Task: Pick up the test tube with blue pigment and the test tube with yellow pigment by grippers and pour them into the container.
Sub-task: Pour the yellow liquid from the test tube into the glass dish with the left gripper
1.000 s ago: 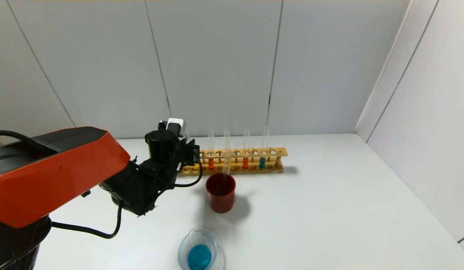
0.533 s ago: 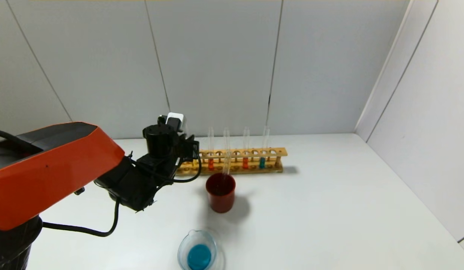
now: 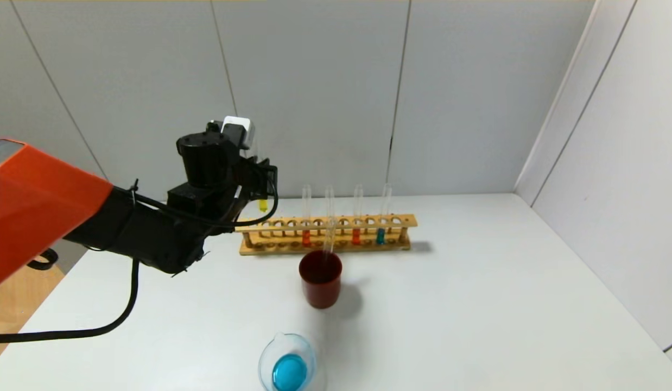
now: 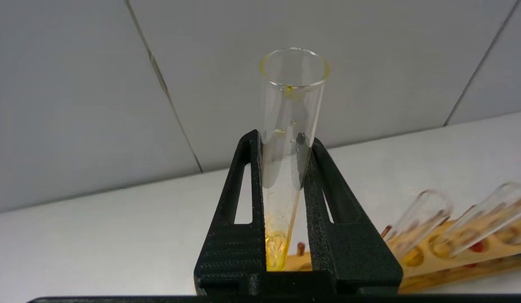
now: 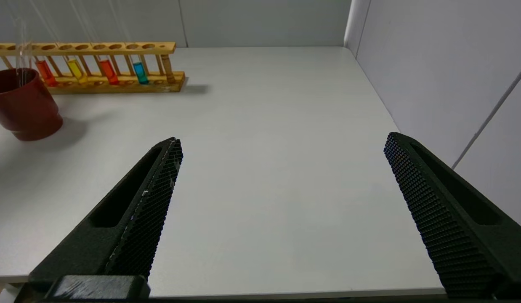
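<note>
My left gripper [image 3: 255,175] is shut on the test tube with yellow pigment [image 3: 263,205] and holds it upright in the air, above the left end of the wooden rack [image 3: 325,234]. In the left wrist view the tube [image 4: 285,189] stands between the jaws of the gripper [image 4: 282,139], yellow liquid at its bottom. A test tube with blue pigment [image 3: 380,234] stands in the rack. The container [image 3: 287,363], a clear beaker holding blue liquid, sits at the table's front. My right gripper [image 5: 282,139] is open and empty over the table's right part, out of the head view.
A dark red cup [image 3: 320,279] with an empty tube leaning in it stands in front of the rack. Two orange-red tubes [image 3: 306,237] stand in the rack, and a second yellow tube [image 5: 76,69] shows in the right wrist view. Walls close the back and right.
My left arm has risen. The yellow tube has come up out of the rack with it. The beaker, cup and rack have not moved.
</note>
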Controlling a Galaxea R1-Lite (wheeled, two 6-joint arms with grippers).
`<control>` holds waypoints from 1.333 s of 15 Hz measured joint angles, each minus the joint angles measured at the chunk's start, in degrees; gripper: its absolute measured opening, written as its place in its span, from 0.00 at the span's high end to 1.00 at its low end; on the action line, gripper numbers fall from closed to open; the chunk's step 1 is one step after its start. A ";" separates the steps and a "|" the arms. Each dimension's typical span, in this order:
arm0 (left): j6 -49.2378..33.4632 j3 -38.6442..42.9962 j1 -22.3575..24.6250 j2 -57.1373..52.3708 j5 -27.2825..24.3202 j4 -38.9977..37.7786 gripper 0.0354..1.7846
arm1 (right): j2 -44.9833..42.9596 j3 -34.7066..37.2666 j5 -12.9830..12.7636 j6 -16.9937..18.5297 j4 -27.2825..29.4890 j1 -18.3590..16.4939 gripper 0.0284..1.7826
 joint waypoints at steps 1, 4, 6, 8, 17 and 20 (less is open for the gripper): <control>0.13 -0.61 -0.02 -1.60 -0.02 1.55 0.83 | 0.00 0.00 0.00 0.00 0.02 0.07 0.02; 0.61 -1.52 0.02 -7.25 -0.13 6.81 0.83 | 0.00 0.00 0.00 0.00 0.00 0.02 0.02; 0.82 -1.29 -0.22 -11.35 -0.20 9.73 0.83 | 0.00 0.00 0.00 -0.02 0.00 0.05 0.02; 0.85 -0.89 -0.35 -15.87 -0.18 13.02 0.83 | 0.00 0.00 0.00 -0.02 0.00 0.02 0.02; 1.87 14.38 -1.57 -36.96 -0.35 21.53 0.83 | 0.00 0.00 0.00 0.00 0.00 0.05 0.02; 3.22 21.60 -1.55 -43.13 -0.41 22.03 0.83 | 0.00 0.00 0.00 0.00 0.00 0.05 0.02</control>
